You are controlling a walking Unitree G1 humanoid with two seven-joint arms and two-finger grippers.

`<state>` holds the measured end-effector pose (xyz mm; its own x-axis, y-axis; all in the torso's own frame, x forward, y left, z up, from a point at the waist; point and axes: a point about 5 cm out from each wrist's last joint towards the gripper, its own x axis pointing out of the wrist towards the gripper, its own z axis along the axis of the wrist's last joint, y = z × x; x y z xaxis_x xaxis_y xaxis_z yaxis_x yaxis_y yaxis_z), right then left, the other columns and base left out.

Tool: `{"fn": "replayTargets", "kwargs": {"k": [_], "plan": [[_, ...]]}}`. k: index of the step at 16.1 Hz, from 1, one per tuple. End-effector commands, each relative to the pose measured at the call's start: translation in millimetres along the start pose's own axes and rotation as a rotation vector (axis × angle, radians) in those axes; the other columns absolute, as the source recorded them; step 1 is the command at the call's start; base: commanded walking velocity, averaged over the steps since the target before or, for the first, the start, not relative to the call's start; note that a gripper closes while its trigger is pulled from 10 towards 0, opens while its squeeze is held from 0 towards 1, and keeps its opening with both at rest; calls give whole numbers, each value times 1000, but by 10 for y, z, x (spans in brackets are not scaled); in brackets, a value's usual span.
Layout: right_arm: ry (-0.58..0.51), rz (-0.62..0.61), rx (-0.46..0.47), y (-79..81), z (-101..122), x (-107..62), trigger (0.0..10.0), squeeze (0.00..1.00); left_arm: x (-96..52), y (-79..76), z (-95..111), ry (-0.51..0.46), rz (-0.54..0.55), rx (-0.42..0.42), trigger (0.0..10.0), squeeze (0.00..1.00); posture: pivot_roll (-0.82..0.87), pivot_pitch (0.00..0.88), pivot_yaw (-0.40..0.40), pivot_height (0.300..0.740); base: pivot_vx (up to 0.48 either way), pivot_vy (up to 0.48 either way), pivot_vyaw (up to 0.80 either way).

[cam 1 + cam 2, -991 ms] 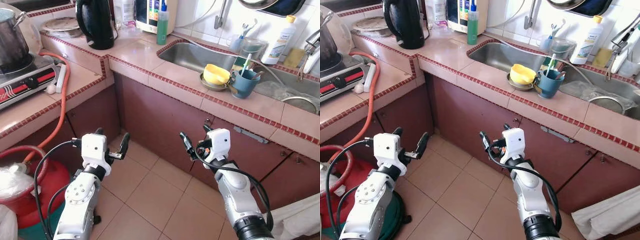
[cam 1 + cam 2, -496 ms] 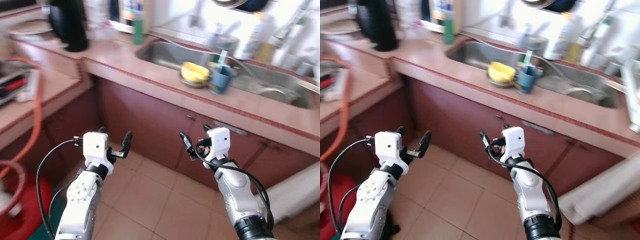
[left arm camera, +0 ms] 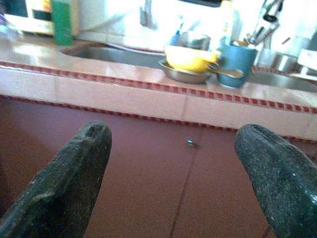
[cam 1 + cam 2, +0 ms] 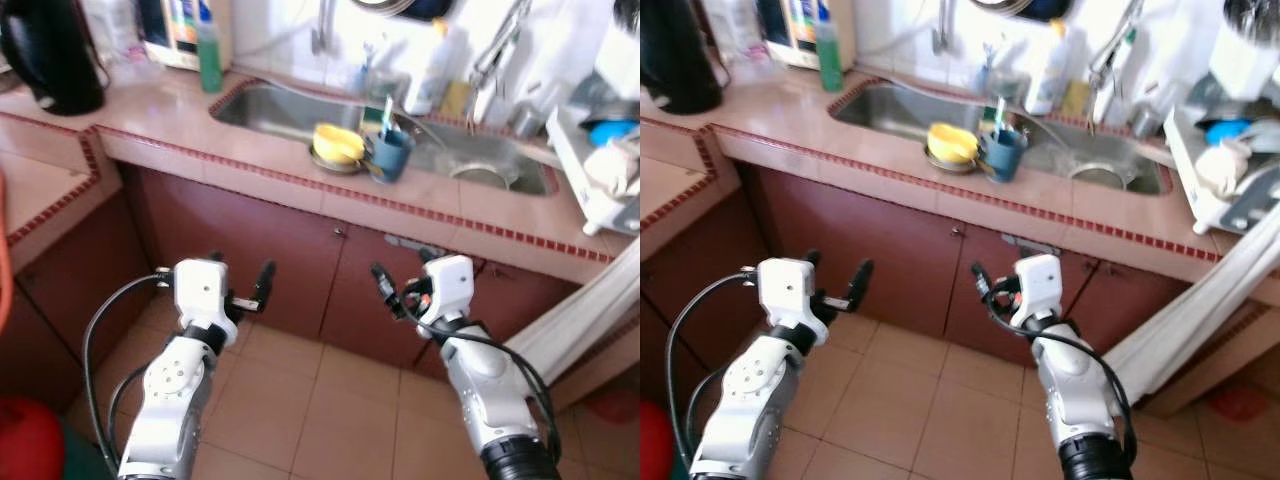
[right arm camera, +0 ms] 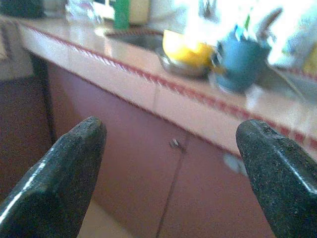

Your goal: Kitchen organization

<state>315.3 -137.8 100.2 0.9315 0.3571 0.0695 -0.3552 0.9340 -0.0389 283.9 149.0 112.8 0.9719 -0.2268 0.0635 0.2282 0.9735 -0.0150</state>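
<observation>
- The table [image 4: 280, 180] is topped with glossy pink tiles edged by a line of small red tiles; a sunken steel sink [image 4: 270, 105] serves as the landmark here.
- On the table's front edge, just before the sink, a rounded yellow bowl [image 4: 338, 143] sits in a shallow metal dish [image 3: 185, 75], touching a blue mug [image 4: 390, 155] that holds utensils.
- A green bottle [image 4: 210, 60] stands upright at the sink's far left corner; a black kettle [image 4: 55, 55] is well left of the sink.
- Below the sink, smooth dark red-brown cabinet doors [image 4: 240, 240] meet a floor [image 4: 340, 400] of tan square tiles.
- Left hand [image 4: 239, 284]: raised over the floor before the cabinet doors, rough black fingers [image 3: 69, 173] spread wide, holding nothing.
- Right hand [image 4: 402, 287]: level with it, fingers [image 5: 59, 173] likewise wide apart and empty.
</observation>
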Motion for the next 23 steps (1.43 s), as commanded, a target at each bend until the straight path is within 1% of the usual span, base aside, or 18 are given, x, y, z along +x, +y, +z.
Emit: {"fn": "replayTargets", "kwargs": {"k": [1, 5, 6, 7, 16, 17, 23], "plan": [[-25, 33, -5, 77, 59, 45, 10000, 0, -22, 59, 11, 3, 16, 5, 10000, 0, -42, 0, -67, 740, 0, 0, 0], [-41, 39, 1, 90, 82, 51, 10000, 0, -10, 56, 28, 1, 12, 5, 10000, 0, -41, 0, -64, 740, 0, 0, 0], [-52, 44, 8, 92, 98, 57, 10000, 0, -5, 52, 35, 0, 9, 5, 10000, 0, -41, 0, -62, 740, 0, 0, 0], [-41, 34, 27, 91, 86, 63, 10000, 0, -7, 51, 34, 0, 7, 6, 10000, 0, -41, 0, -61, 740, 0, 0, 0], [-33, 30, 30, 83, 87, 78, 10000, 0, 15, 44, 50, -5, 11, 0, 10000, 0, -49, 0, -61, 740, 0, 0, -733], [-35, 30, 28, 86, 91, 76, 10000, 0, 19, 41, 52, -7, 11, -2, 10000, 0, -50, 0, -62, 740, 247, 0, -706], [-57, 37, 10, 84, 124, 74, 10000, 0, 39, 25, 56, -11, 8, -8, 10000, 0, -56, 0, -64, 740, 259, 0, 0]]}}
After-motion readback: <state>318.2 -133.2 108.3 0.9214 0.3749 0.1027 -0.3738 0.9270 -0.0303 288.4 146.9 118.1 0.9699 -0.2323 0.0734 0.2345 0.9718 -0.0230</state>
